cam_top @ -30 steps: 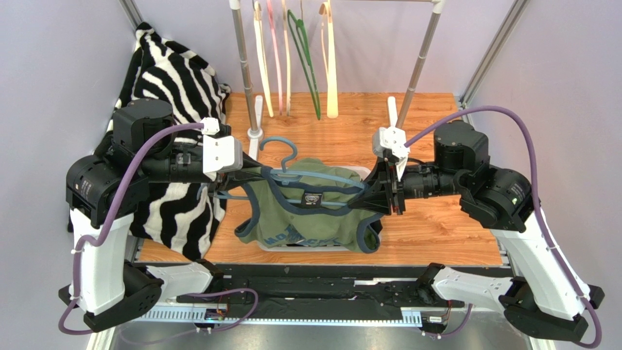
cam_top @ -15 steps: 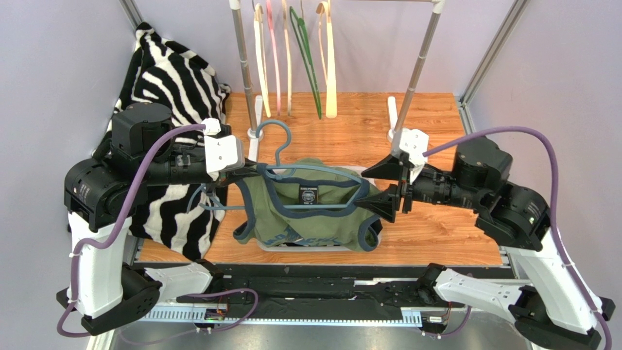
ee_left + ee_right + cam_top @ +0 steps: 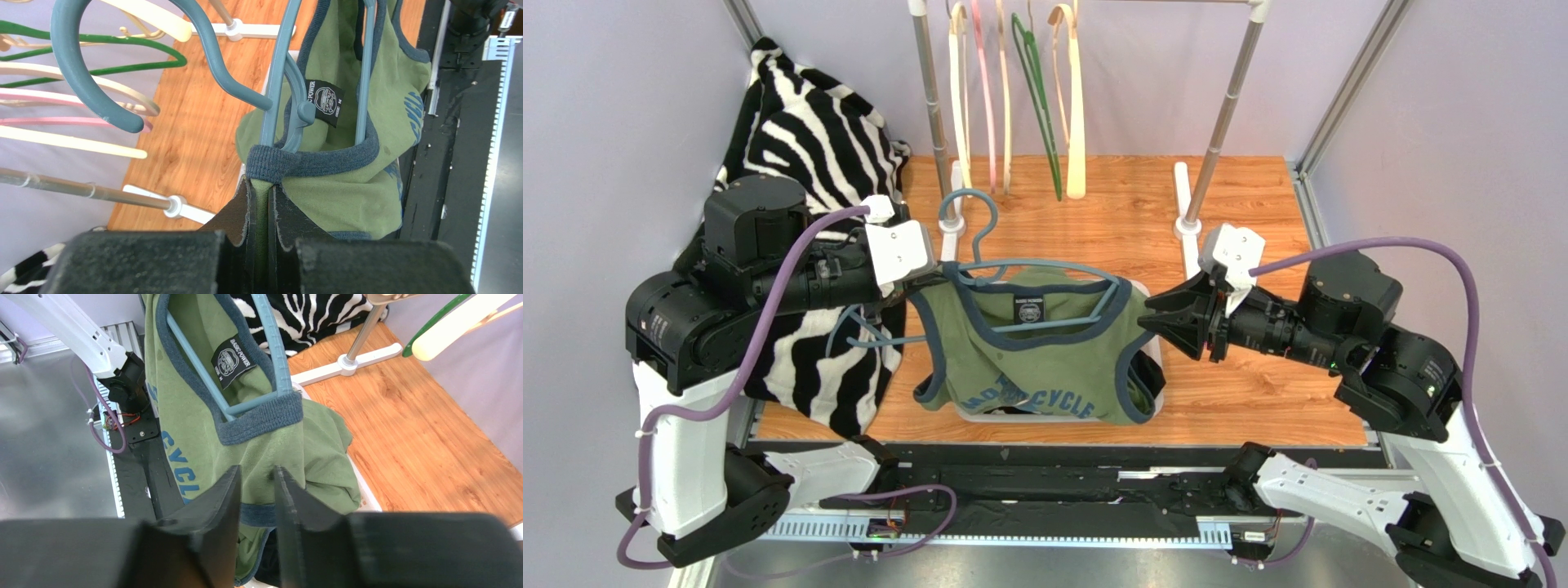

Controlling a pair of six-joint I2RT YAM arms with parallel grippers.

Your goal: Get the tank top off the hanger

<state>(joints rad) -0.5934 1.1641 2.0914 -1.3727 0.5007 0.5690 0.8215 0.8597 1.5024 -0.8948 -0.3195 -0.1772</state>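
An olive green tank top [image 3: 1038,361] with dark blue trim hangs on a blue hanger [image 3: 1038,272], held up over the table's middle. My left gripper [image 3: 918,284] is shut on the tank top's left shoulder, just below the strap trim, and the hanger's end sticks out to the left past the shoulder; in the left wrist view [image 3: 261,184] green fabric is pinched between the jaws. My right gripper [image 3: 1146,321] is open and empty, just right of the tank top's right shoulder. In the right wrist view [image 3: 256,471] the tank top [image 3: 190,416] and hanger [image 3: 270,343] lie beyond the fingertips.
A zebra-striped cloth [image 3: 817,147] lies piled at the left behind my left arm. A clothes rack [image 3: 934,110] with several empty hangers [image 3: 1014,98] stands at the back. A white tray [image 3: 989,417] sits under the tank top. A black rail [image 3: 1051,484] runs along the near edge.
My right gripper has opened, let go of the tank top's right shoulder and drawn back to the right. My left gripper has moved the hanger and tank top slightly up and back.
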